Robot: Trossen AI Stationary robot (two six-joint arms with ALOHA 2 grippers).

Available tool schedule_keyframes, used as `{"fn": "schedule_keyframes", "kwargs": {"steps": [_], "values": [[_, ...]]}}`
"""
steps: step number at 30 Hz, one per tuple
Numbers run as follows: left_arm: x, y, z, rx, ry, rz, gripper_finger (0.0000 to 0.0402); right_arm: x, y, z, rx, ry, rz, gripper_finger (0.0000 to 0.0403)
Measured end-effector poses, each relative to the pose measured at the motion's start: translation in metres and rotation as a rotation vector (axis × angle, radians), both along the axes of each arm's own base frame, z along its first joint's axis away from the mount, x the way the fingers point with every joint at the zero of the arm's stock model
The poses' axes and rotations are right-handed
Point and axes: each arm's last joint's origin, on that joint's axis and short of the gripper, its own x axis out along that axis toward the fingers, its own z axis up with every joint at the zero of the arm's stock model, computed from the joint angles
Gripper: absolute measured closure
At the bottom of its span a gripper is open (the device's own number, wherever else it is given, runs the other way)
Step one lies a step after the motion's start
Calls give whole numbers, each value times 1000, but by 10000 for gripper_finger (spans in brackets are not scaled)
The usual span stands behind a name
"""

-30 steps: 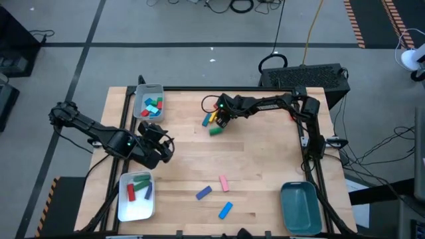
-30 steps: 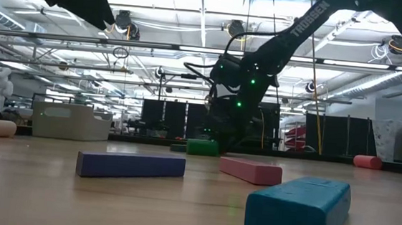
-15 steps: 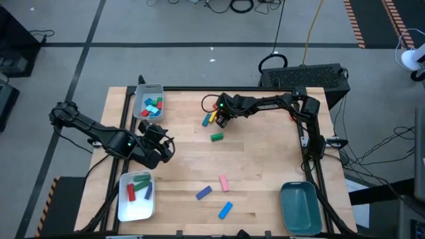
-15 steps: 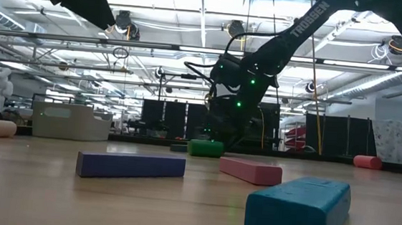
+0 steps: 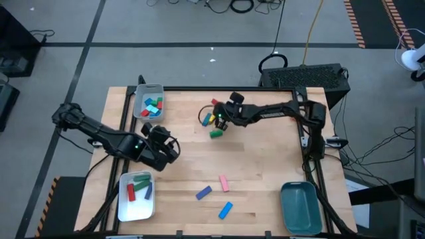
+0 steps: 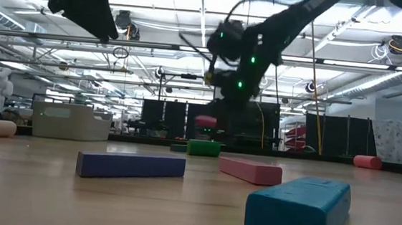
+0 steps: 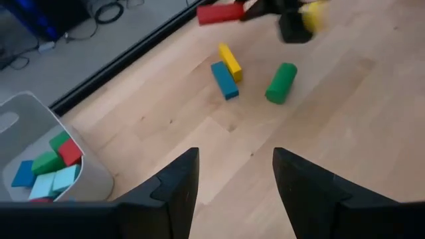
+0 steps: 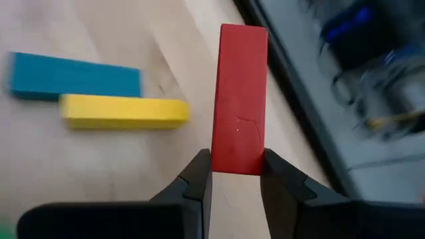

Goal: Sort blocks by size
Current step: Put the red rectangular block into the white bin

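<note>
My right gripper (image 8: 238, 162) is shut on a red bar (image 8: 239, 99) and holds it above the table's far middle (image 5: 214, 103). Below it a yellow bar (image 8: 123, 111) and a teal-blue bar (image 8: 73, 76) lie side by side on the wood. A green cylinder (image 5: 215, 133) lies on its side just nearer. My left gripper (image 7: 236, 179) hangs open over the table's left part (image 5: 169, 149) with nothing between its fingers. A pink bar (image 5: 224, 182), a purple bar (image 5: 204, 192) and a blue bar (image 5: 226, 210) lie flat toward the near edge. My right gripper pinches the red bar's two long sides at one end (image 8: 238, 156) between its two fingers (image 8: 199, 176). The fingers slant down and lie along the bar, which sticks out ahead of them. The bar (image 6: 206, 120) hangs clear of the table.
A grey tray (image 5: 149, 93) with several short blocks stands at the far left. A white tray (image 5: 121, 199) with red, green and blue bars stands at the near left, and a teal tray (image 5: 300, 207) at the near right. Bare wood lies across the middle and right.
My right gripper has risen from the cluster of blocks with the red bar, rolling its wrist, and has shifted a little toward the table's far edge. The red bar is now lifted clear of the table. The yellow and teal-blue bars stayed where they were.
</note>
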Motion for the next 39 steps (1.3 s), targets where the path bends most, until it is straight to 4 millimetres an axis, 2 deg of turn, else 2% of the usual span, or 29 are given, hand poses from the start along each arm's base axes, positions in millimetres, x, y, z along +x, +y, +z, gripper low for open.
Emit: {"fn": "schedule_keyframes", "kwargs": {"steps": [5,14,20,27,39], "values": [[6,8,-1,-53,68,-59,207,6,42,22,-144,34,110,326],[25,25,8,-165,-6,-192,207,11,128,33,-327,76,299,325],[38,38,15,-240,-102,-268,207,14,164,40,-444,71,394,325],[41,58,16,-306,-132,-234,207,14,180,48,-511,64,441,324],[45,81,20,-354,-184,-246,207,14,182,48,-521,75,455,324]]}}
